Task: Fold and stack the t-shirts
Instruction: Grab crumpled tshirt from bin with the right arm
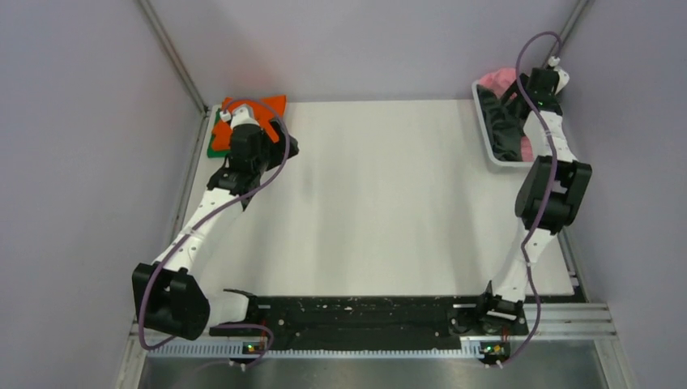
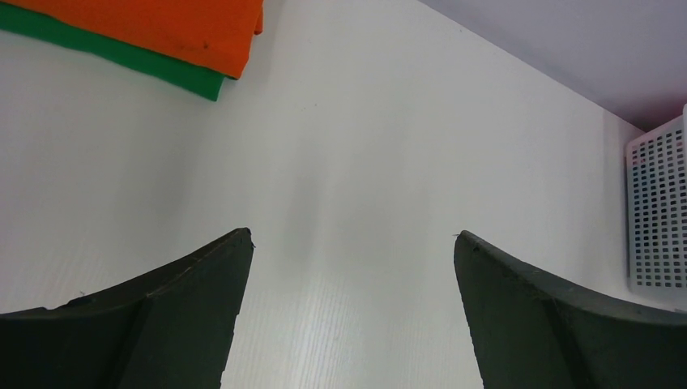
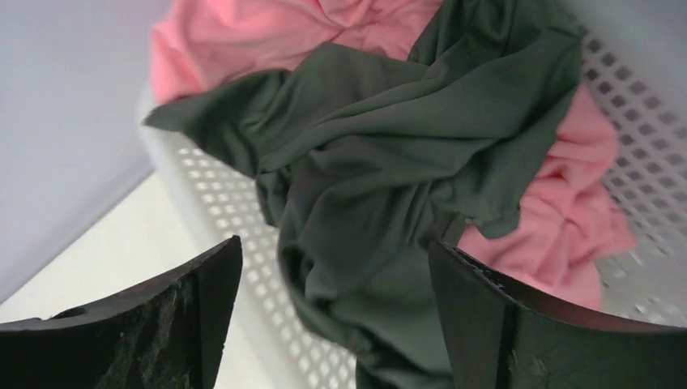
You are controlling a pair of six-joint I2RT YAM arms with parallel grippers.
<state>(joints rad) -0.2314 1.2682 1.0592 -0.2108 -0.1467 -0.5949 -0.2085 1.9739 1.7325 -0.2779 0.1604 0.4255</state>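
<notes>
Far-left corner of the tabletop [image 1: 389, 203]: orange tee [image 2: 162, 28] lies flat on top of green tee [image 2: 121, 58], with a green strip showing along the orange edge. Both look folded and stacked. Left arm [image 1: 202, 219] reaches to that corner, and in the top view its wrist covers part of the stack. Left jaws are released, spread wide and holding nothing. They hang over white tabletop just beside the stack, touching neither tee.

Right arm [image 1: 551, 162] stretches to the far-right corner, with its wrist above the basket [image 1: 486, 138]. The basket is white perforated plastic and sits at the right edge of the tabletop. Inside it, dark grey tee [image 3: 381, 162] is crumpled and draped over pink tee [image 3: 267, 32]. Pink shows at the far end and along the right side. Right jaws are closing but still wide, one finger either side of the grey tee, with no cloth pinched. Can't tell whether the tips touch the fabric.
</notes>
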